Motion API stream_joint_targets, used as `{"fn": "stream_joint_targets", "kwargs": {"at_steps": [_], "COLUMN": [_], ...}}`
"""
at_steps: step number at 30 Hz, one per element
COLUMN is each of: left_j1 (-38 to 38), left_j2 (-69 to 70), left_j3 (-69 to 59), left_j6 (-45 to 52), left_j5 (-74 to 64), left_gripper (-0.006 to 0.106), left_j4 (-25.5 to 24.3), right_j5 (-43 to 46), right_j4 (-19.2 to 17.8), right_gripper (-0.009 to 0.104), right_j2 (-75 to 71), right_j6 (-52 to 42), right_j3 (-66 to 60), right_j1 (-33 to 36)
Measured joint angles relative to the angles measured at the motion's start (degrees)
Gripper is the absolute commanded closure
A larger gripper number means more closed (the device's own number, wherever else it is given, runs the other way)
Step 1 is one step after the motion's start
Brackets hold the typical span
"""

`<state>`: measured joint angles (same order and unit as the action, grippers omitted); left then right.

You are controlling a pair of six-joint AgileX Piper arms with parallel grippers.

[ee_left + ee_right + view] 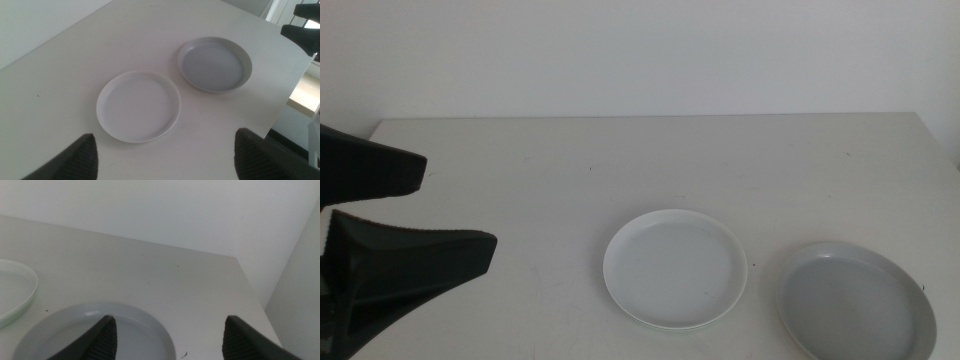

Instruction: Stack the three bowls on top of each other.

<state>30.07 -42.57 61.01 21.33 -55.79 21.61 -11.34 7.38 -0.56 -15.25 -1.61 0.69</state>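
No text, label, brand, number or sign can be read in any of the views. The white bowl, the grey bowl and the desk carry plain, unmarked surfaces, and the dark jaws of both tools show no lettering.
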Motion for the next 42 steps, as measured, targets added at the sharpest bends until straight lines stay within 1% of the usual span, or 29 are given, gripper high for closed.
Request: {"fn": "stream_joint_targets", "kwargs": {"at_steps": [6,8,15,20,23,26,32,34,38,42], "left_j1": [0.0,0.0,0.0,0.0,0.0,0.0,0.0,0.0,0.0,0.0], "left_j2": [0.0,0.0,0.0,0.0,0.0,0.0,0.0,0.0,0.0,0.0], "left_j3": [0.0,0.0,0.0,0.0,0.0,0.0,0.0,0.0,0.0,0.0], "left_j6": [0.0,0.0,0.0,0.0,0.0,0.0,0.0,0.0,0.0,0.0], "left_j5": [0.05,0.05,0.05,0.05,0.05,0.05,0.05,0.05,0.05,0.05], "left_gripper": [-0.005,-0.005,-0.005,-0.005,-0.005,-0.005,-0.005,-0.005,-0.005,-0.005], "left_j4": [0.0,0.0,0.0,0.0,0.0,0.0,0.0,0.0,0.0,0.0], "right_j5": [-1.73,-4.45,-16.79,-25.8,-28.4,-31.4,-41.66,-44.8,-49.45,-50.98], "right_j4": [0.0,0.0,-0.54,-1.56,-2.29,-2.45,-2.61,-2.69,-2.82,-2.65], "right_gripper": [0.041,0.041,0.041,0.041,0.042,0.042,0.042,0.042,0.042,0.042], "right_j2": [0.0,0.0,2.93,9.48,14.73,20.38,32.15,35.57,41.19,45.11], "right_j6": [0.0,0.0,0.0,0.0,0.24,4.18,19.36,22.74,25.27,25.27], "right_j3": [0.22,1.98,14.54,24.57,29.59,34.61,45.11,47.76,50.71,51.1], "right_j1": [0.0,0.0,0.0,0.0,0.0,0.0,0.0,0.0,0.0,0.0]}}
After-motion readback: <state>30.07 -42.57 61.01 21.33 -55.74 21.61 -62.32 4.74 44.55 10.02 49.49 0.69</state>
